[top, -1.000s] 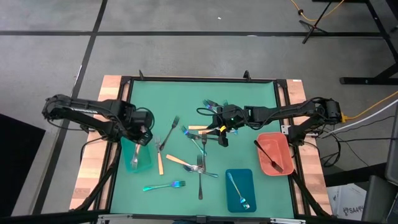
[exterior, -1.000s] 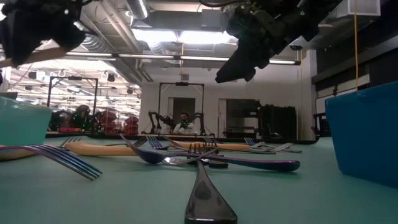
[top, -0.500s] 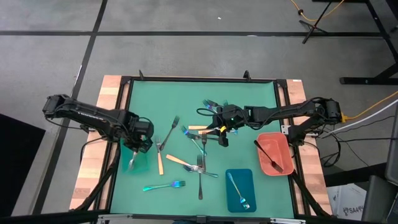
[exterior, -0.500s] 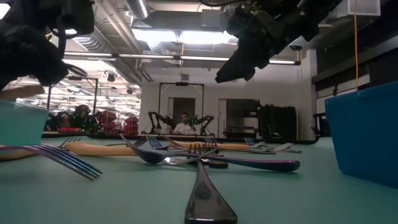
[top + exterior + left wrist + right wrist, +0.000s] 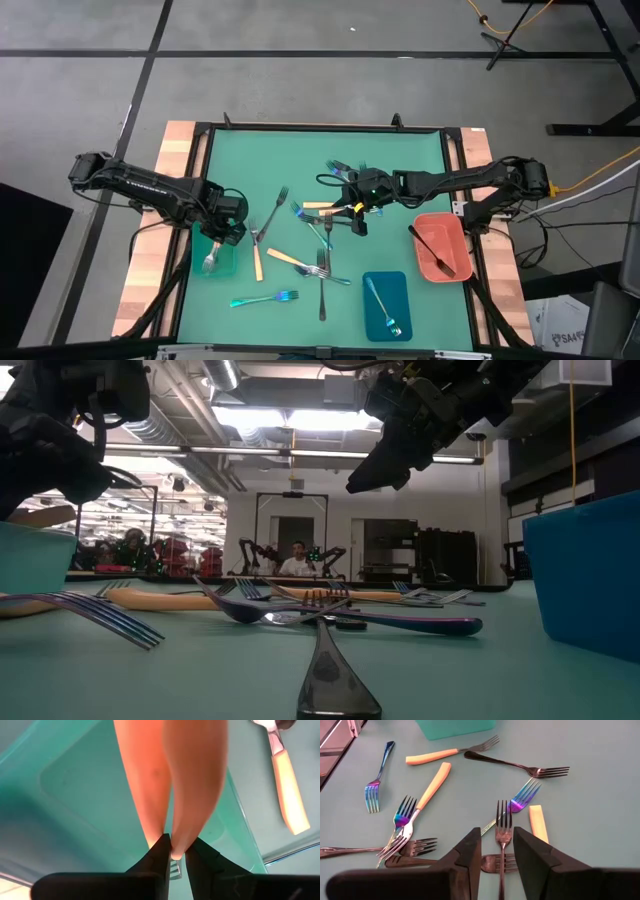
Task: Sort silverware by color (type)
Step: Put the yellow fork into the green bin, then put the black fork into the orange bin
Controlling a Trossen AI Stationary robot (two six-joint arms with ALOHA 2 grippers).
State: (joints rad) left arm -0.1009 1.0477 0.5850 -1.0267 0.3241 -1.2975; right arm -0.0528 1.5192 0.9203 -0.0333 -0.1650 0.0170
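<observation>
1. Over the teal tray [image 5: 228, 262] at the table's left edge, I am holding my left gripper [image 5: 229, 224] clamped on the orange handles [image 5: 172, 780] of two forks [image 5: 211, 259]. I am pointing it down into the tray, since I judge this is where the orange-handled pieces belong.
2. I am keeping the pinch near the necks, so the forks' heads are hanging low inside the tray walls.
3. Across the middle of the green mat [image 5: 400, 150], the unsorted pieces are lying loose: another orange-handled one [image 5: 257, 262], a rainbow fork [image 5: 265, 298] and a dark fork [image 5: 322, 285].
4. Above the far cluster, my right gripper [image 5: 357, 222] is hovering with its fingers apart and empty, lined up over a dark fork [image 5: 503, 827], waiting for a clean pick.
5. The blue tray [image 5: 385, 304] is holding a fork, and the red tray [image 5: 440, 246] at the right is holding a dark one.
</observation>
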